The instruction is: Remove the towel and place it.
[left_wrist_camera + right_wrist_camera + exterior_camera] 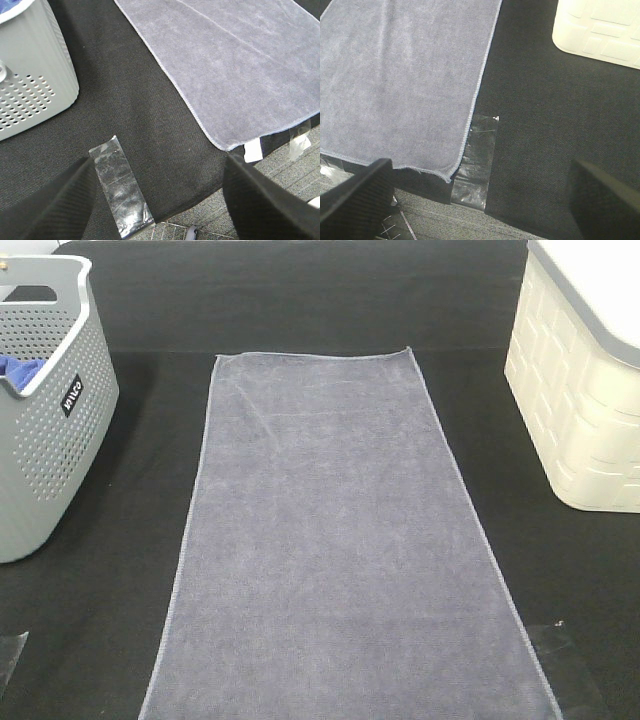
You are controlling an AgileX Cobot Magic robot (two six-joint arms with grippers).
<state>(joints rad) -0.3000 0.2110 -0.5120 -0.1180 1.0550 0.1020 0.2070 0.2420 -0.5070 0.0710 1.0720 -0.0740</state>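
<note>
Left gripper (159, 200) and right gripper (480, 200) spread wide, empty, near counter's front edge. Towel (340, 540) spread flat mid-counter, outside grey basket (50, 440); task apparently complete.

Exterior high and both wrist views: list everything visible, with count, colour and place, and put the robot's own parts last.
towel: one, grey-lavender, spread flat down the middle of the table.
table cover: one, black fabric, under everything.
perforated basket: one, grey, at the left edge, apart from the towel.
blue cloth: one, bright blue, inside the perforated basket.
cream bin: one, cream with a grey rim, at the right edge.
clear tape strips: at least two, transparent, on the near table corners.
left claw: one, black, open, empty, over the near left corner.
right claw: one, black, open, empty, over the near right corner.
</note>
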